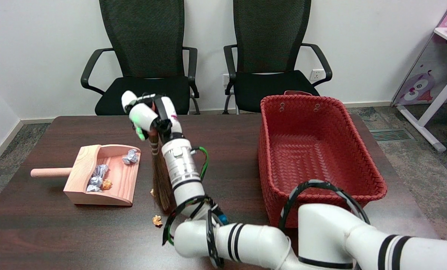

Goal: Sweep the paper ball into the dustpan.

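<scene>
At the desk's (39, 225) left side you have the dustpan (113, 187), its handle pointing toward the left edge and its open mouth facing right. Inside it lie several paper balls: one (130, 156) near the far wall, two pale ones (98, 176) against the back wall, and an orange one (106, 184) beside them. Just right of the dustpan's mouth, the broom (160, 180) stands nearly upright with its bristles touching the desk. Your right hand (148, 114) grips the top of the broom's handle, fingers wrapped closed around it. One orange paper ball (157, 220) remains on the desk, just below the bristles and outside the dustpan. A smaller scrap (152, 192) sits at the bristles' left side. On the desk's right side stands the basket (362, 157).
</scene>
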You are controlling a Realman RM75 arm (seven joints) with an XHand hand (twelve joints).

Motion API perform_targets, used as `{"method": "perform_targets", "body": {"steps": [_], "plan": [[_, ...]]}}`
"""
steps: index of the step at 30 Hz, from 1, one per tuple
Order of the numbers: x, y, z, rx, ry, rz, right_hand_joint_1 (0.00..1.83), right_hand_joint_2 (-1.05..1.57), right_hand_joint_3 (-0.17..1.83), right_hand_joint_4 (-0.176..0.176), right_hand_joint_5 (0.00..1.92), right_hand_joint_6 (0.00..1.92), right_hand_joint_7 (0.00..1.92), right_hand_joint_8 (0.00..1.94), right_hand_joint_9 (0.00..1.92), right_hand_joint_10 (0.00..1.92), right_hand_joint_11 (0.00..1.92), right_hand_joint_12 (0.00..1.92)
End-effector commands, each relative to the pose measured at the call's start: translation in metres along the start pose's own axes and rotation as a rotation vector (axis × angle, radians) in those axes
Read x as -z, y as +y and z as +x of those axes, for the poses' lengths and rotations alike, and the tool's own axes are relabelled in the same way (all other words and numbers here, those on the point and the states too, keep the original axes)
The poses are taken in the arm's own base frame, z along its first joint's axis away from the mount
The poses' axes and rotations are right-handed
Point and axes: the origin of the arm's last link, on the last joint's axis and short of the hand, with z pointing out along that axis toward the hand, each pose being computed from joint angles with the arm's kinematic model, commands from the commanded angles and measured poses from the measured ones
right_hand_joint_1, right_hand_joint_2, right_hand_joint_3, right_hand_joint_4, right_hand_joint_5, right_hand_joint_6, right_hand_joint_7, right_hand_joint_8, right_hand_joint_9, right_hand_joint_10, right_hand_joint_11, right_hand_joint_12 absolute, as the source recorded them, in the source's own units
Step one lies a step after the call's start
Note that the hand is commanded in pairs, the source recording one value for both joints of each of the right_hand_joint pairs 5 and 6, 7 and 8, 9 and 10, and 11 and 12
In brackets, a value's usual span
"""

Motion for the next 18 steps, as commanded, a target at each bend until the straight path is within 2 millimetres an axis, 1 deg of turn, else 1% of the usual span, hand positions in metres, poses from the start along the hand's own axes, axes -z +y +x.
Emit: {"method": "perform_targets", "body": {"steps": [1,4,6,7,8,10,15,18], "plan": [[-0.046,-0.027,0.021,-0.186,0.009,0.098,0.65,1.43,1.55,0.037,1.92,1.92,1.92,1.92,1.92,1.92,1.92,1.92],[-0.043,-0.034,0.017,-0.240,-0.005,0.134,0.65,1.43,1.50,0.036,1.92,1.92,1.92,1.92,1.92,1.92,1.92,1.92],[-0.035,-0.037,0.012,-0.238,-0.012,0.153,0.64,1.45,1.46,0.032,1.92,1.92,1.92,1.92,1.92,1.92,1.92,1.92],[-0.031,-0.038,0.009,-0.226,-0.012,0.154,0.63,1.51,1.42,0.035,1.92,1.92,1.92,1.92,1.92,1.92,1.92,1.92],[-0.026,-0.040,0.007,-0.199,-0.008,0.155,0.62,1.56,1.39,0.038,1.92,1.92,1.92,1.92,1.92,1.92,1.92,1.92],[-0.019,-0.045,0.003,-0.161,0.005,0.156,0.64,1.57,1.34,0.044,1.92,1.92,1.92,1.92,1.92,1.92,1.92,1.92],[-0.001,-0.066,0.002,-0.023,0.071,0.216,0.68,1.57,1.31,0.051,1.92,1.92,1.92,1.92,1.92,1.92,1.92,1.92],[0.013,-0.074,0.003,0.082,0.117,0.219,0.71,1.57,1.34,0.055,1.92,1.92,1.92,1.92,1.92,1.92,1.92,1.92]]}}
